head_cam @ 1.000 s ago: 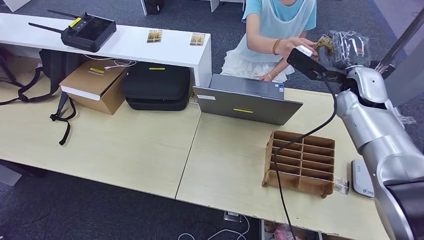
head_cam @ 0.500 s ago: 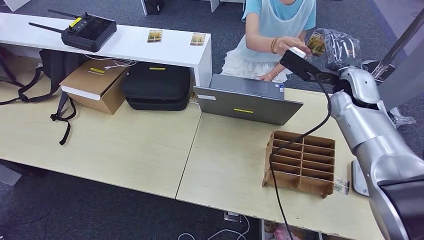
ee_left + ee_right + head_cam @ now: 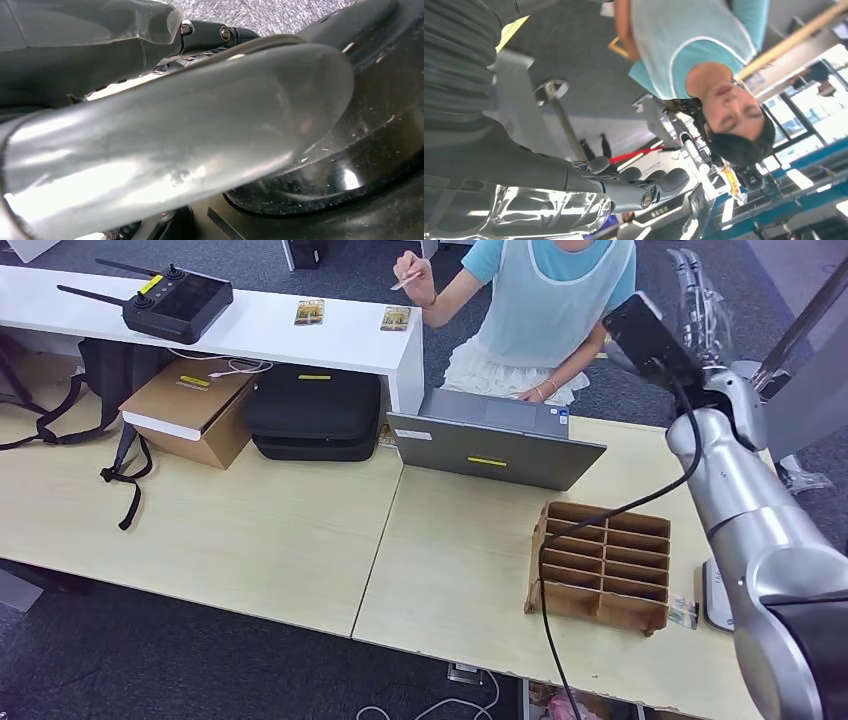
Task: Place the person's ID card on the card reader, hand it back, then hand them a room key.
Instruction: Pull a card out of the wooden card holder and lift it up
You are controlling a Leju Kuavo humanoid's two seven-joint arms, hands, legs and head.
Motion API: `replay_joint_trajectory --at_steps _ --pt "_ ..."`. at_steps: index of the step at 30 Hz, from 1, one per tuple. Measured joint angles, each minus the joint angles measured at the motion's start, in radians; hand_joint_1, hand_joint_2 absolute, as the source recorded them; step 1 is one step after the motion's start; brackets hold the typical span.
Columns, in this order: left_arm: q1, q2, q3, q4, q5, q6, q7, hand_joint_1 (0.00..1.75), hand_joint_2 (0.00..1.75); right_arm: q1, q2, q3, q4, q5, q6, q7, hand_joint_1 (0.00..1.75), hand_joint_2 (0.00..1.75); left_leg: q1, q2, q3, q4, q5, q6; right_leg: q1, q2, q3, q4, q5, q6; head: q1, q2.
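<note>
Card (image 3: 405,281) now in the person's hand (image 3: 412,266) over the white shelf (image 3: 250,330), right hand (image 3: 700,300) raised, empty, fingers straight.

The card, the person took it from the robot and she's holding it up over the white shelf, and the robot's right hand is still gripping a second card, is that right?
Not quite. The person's hand does hold the card up over the white shelf, but the robot's right hand grips nothing: the head view shows its fingers raised and spread with no card in them.
</note>
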Motion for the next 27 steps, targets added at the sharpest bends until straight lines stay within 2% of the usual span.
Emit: replay_joint_trajectory --at_steps 5,10,13,16,22,25,27 --pt "0.002 -0.001 0.019 0.000 0.003 0.003 -0.004 0.00 0.00 0.005 -0.028 -0.106 -0.023 -0.161 0.056 -0.107 0.00 1.75 0.000 0.000 0.000 0.000 0.000 0.000 0.000 0.000 0.000 0.000 0.000 0.000 0.000 0.000" --pt "0.006 -0.004 0.040 0.000 0.009 0.007 -0.011 0.00 0.00 0.019 -0.078 -0.167 -0.051 -0.271 0.142 -0.134 0.00 1.75 0.000 0.000 -0.001 0.001 0.000 0.000 0.000 0.000 -0.001 -0.001 0.000 0.000 0.000 0.000" --pt "0.010 -0.006 0.053 0.000 0.016 0.012 -0.018 0.00 0.00 0.042 -0.128 -0.175 -0.081 -0.319 0.219 -0.135 0.00 1.75 0.000 0.000 -0.001 0.001 0.000 0.000 0.000 0.000 -0.001 -0.001 0.001 0.001 0.000 0.000" --pt "0.014 -0.010 0.068 0.000 0.023 0.022 -0.025 0.00 0.00 0.095 -0.200 -0.174 -0.140 -0.385 0.286 -0.127 0.00 1.75 0.000 -0.001 -0.002 0.002 0.000 0.000 0.000 -0.002 -0.001 -0.001 0.001 0.001 0.000 0.000" --pt "0.019 -0.016 0.092 0.000 0.024 0.035 -0.033 0.00 0.00 0.295 -0.394 -0.173 -0.362 -0.533 0.338 -0.077 0.00 1.75 -0.002 -0.002 -0.003 0.003 -0.001 0.002 -0.001 -0.004 -0.001 -0.002 0.000 0.002 0.000 0.000" --pt "0.022 -0.019 0.100 0.000 0.026 0.042 -0.037 0.00 0.00 0.461 -0.493 -0.195 -0.522 -0.581 0.335 -0.061 0.00 1.75 -0.002 -0.003 -0.003 0.003 -0.003 0.004 -0.001 -0.005 -0.001 -0.003 0.000 0.002 -0.001 0.000" --pt "0.024 -0.022 0.110 0.000 0.028 0.049 -0.040 0.00 0.00 0.609 -0.555 -0.243 -0.652 -0.594 0.331 -0.048 0.00 1.75 -0.002 -0.004 -0.004 0.003 -0.003 0.005 -0.001 -0.007 0.000 -0.004 -0.001 0.004 -0.001 0.000"
